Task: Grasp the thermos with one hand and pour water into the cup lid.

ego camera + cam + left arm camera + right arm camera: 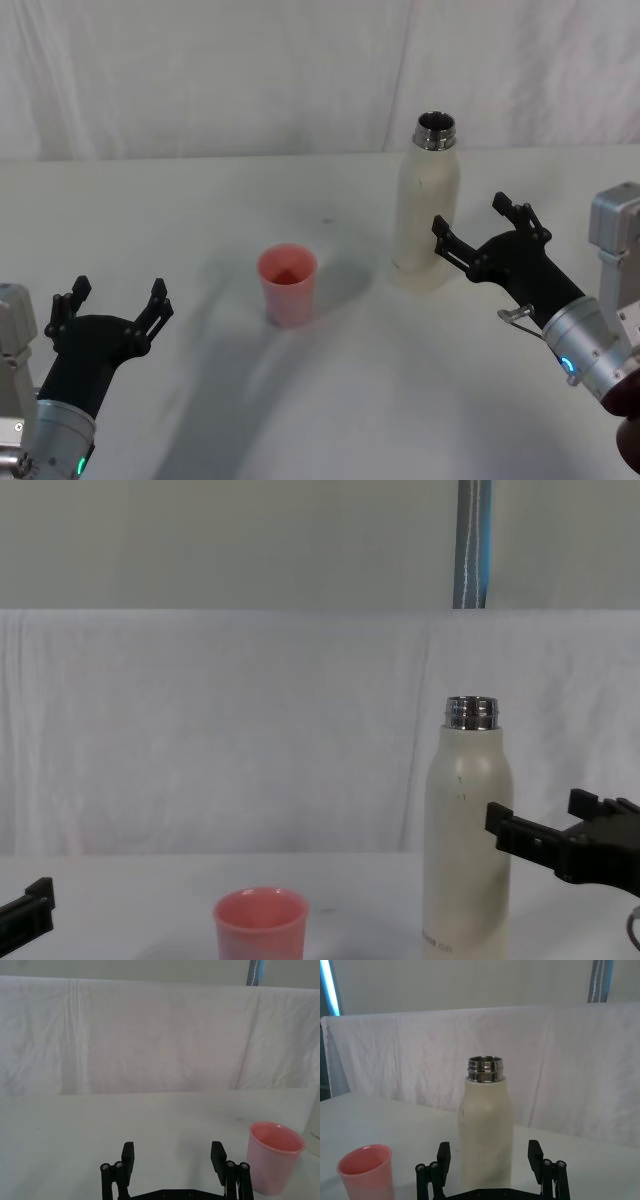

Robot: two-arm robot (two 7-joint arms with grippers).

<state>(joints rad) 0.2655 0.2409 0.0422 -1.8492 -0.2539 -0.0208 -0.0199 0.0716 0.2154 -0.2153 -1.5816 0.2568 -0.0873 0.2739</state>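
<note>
Now the thermos stood upright on the white table, toward the far edge and to the right, its shiny steel neck uncapped. The right gripper was just beside it, fingers spread wide apart and not touching it. The cup lid stood near the middle of the table, left of the thermos. The left gripper waited by the near left corner, fingers apart too.

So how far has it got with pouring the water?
Early stage. The thermos stands upright with its steel neck uncapped, and the cup lid waits beside it. The right claw is open next to the thermos, not gripping. The left claw sits idle, open. Grasping, lifting and pouring remain.
</note>
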